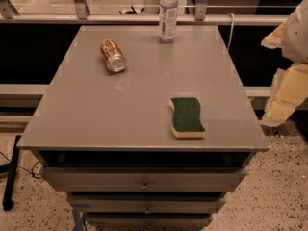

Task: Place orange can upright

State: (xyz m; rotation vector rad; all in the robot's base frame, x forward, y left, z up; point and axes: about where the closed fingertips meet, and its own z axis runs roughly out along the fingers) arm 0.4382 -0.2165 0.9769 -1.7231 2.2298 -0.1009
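The orange can (112, 56) lies on its side on the grey table top (120, 109), at the far left. One silver end faces the front. My gripper (287, 94) hangs at the right edge of the view, beyond the table's right side and level with its middle. It is far from the can and touches nothing on the table.
A tall clear plastic bottle (168, 14) stands upright at the table's far edge, right of the can. A green and yellow sponge (186, 117) lies near the front right. Drawers (144, 179) sit under the top. A railing runs behind the table.
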